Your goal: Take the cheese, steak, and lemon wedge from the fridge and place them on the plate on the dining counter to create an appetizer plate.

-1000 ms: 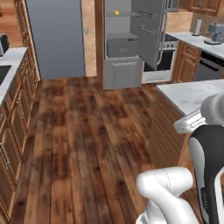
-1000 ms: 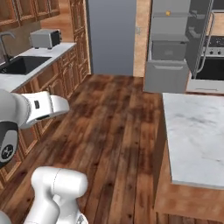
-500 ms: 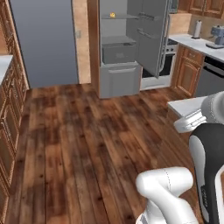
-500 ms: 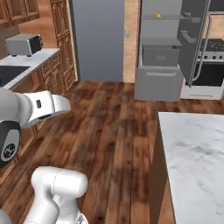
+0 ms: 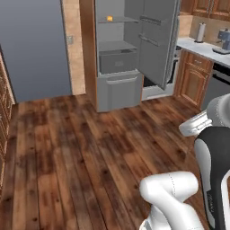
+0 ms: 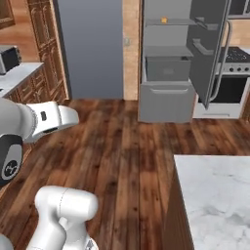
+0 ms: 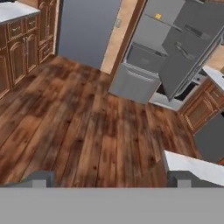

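The fridge [image 5: 117, 67] stands open across the wooden floor, its grey shelves and drawer [image 6: 166, 68] showing. On its top shelf sits a small orange bit, the cheese [image 5: 109, 18] [image 6: 164, 20] [image 7: 158, 16]. The steak, the lemon wedge and the plate are out of sight. A corner of the marble dining counter [image 6: 215, 195] [image 7: 192, 168] lies close on the right. My gripper [image 7: 112, 180] hangs open over the floor, far from the fridge, its fingertips [image 7: 43, 177] wide apart with nothing between them.
The fridge door [image 5: 157, 40] swings out to the right, in front of a stove [image 6: 232, 78]. A large grey panel [image 5: 31, 45] stands left of the fridge. Wooden cabinets [image 7: 17, 48] line the left wall and a counter [image 5: 202, 49] the right. Bare floor [image 5: 90, 148] lies between.
The whole picture has shifted: the base has driven towards the fridge, which now looks larger and more central. The fridge's contents have not moved.
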You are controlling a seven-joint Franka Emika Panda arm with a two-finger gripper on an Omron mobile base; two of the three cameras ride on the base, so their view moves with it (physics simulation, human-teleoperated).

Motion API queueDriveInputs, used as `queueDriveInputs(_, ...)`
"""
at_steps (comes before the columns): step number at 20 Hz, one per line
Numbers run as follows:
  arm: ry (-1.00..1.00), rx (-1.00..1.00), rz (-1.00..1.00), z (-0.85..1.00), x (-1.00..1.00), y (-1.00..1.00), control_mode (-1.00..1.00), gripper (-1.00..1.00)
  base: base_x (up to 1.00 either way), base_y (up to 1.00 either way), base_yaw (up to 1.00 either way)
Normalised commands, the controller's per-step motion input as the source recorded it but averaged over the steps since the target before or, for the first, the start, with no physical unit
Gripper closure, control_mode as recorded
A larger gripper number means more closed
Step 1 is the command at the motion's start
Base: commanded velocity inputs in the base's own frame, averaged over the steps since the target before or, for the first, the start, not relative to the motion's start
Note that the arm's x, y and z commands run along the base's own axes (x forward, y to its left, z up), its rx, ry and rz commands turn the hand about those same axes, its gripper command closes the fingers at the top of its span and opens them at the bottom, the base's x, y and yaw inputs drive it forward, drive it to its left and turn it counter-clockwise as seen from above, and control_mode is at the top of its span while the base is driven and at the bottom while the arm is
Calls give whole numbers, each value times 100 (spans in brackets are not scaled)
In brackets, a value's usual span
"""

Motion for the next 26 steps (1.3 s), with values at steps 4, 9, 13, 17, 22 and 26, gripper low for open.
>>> queueDriveInputs(4, 0, 0, 0, 0, 0, 0, 100, -100, 100, 12, -21)
queueDriveInputs(9, 0, 0, 0, 0, 0, 0, 100, -100, 100, 11, -22)
queueDriveInputs(13, 0, 0, 0, 0, 0, 0, 100, -100, 100, 16, -20)
queueDriveInputs(17, 0, 0, 0, 0, 0, 0, 100, -100, 100, 7, -22)
queueDriveInputs(22, 0, 0, 0, 0, 0, 0, 100, -100, 100, 8, -24)
queueDriveInputs(26, 0, 0, 0, 0, 0, 0, 100, -100, 100, 1, -23)
